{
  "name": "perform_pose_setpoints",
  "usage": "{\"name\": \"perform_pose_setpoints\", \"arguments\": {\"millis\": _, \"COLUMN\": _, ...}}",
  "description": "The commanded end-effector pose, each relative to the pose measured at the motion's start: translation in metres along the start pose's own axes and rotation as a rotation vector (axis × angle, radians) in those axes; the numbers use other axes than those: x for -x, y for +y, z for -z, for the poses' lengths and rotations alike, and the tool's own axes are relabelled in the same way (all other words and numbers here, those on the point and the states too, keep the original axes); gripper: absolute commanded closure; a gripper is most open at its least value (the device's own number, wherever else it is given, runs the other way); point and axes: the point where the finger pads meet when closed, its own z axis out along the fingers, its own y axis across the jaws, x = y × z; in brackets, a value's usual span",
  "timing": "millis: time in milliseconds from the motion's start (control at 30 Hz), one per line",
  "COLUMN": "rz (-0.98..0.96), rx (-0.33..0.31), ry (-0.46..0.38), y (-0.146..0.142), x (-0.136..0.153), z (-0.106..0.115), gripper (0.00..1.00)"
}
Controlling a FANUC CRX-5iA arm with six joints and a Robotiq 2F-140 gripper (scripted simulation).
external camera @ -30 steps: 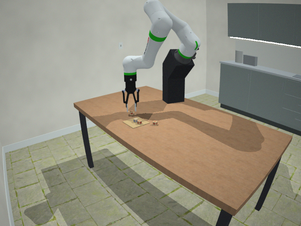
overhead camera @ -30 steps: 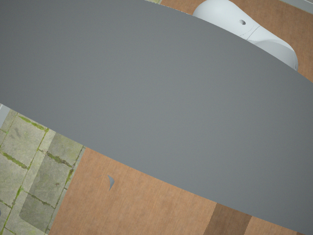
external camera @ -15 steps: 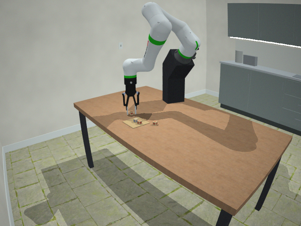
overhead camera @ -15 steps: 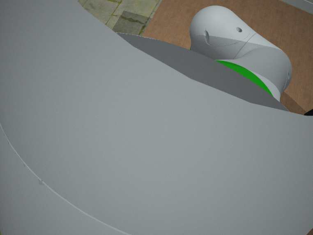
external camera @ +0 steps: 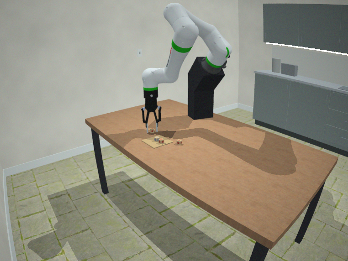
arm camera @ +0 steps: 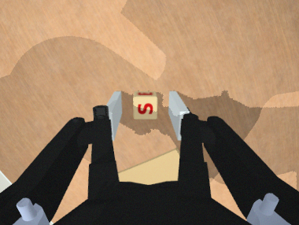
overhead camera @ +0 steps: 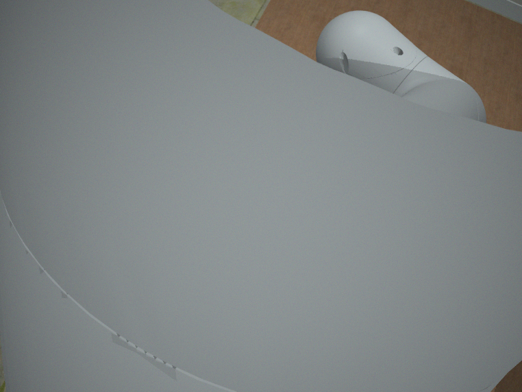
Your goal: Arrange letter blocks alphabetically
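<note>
Pale walls, grey-green cabinets and a mossy stone-tile floor surrounded a brown wooden bench on dark legs. Black pedestal stood at the bench's far side, carrying the white arm with green bands. Arm shadow lay across the wood.

Pincer pointed down, fingers part-way spread, nothing pinched. Block with a red S on top sat on the bench between the two pale fingertips, gap visible on both sides in the wrist view. S lay turned sideways in that view; part of another red mark showed on a side face. This block was off the mat, near its edge.

Mat: tan, flat on the bench. Two blocks on it, close together: one with blue-grey markings, one with red markings. Touching or just apart, could not tell. Fourth block, red-marked, lay on the bench beside the mat, off it. Letters on these three too small to read. Row of three not complete: only two blocks were on the mat.

Top view mostly blocked by the arm; no blocks or pincer visible there.

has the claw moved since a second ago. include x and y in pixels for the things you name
Yes, downward: judged against the black pedestal (external camera: 193,103) in the exterior view, the claw (external camera: 151,132) (arm camera: 145,102) now sits slightly lower.
</note>
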Motion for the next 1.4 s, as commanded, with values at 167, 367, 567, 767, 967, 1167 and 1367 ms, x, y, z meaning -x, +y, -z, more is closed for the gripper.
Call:
{"name": "perform_pose_setpoints", "arguments": {"millis": 167, "rz": 0.0, "rx": 0.0, "ry": 0.0, "y": -0.0001, "x": -0.0002, "z": 0.0002, "gripper": 0.75}}
{"name": "perform_pose_setpoints", "arguments": {"millis": 367, "rz": 0.0, "rx": 0.0, "ry": 0.0, "y": -0.0001, "x": -0.0002, "z": 0.0002, "gripper": 0.75}}
{"name": "perform_pose_setpoints", "arguments": {"millis": 567, "rz": 0.0, "rx": 0.0, "ry": 0.0, "y": -0.0001, "x": -0.0002, "z": 0.0002, "gripper": 0.87}}
{"name": "perform_pose_setpoints", "arguments": {"millis": 767, "rz": 0.0, "rx": 0.0, "ry": 0.0, "y": -0.0001, "x": -0.0002, "z": 0.0002, "gripper": 0.87}}
{"name": "perform_pose_setpoints", "arguments": {"millis": 967, "rz": 0.0, "rx": 0.0, "ry": 0.0, "y": -0.0001, "x": -0.0002, "z": 0.0002, "gripper": 0.87}}
{"name": "perform_pose_setpoints", "arguments": {"millis": 1167, "rz": 0.0, "rx": 0.0, "ry": 0.0, "y": -0.0001, "x": -0.0002, "z": 0.0002, "gripper": 0.87}}
{"name": "perform_pose_setpoints", "arguments": {"millis": 1367, "rz": 0.0, "rx": 0.0, "ry": 0.0, "y": -0.0001, "x": -0.0002, "z": 0.0002, "gripper": 0.87}}
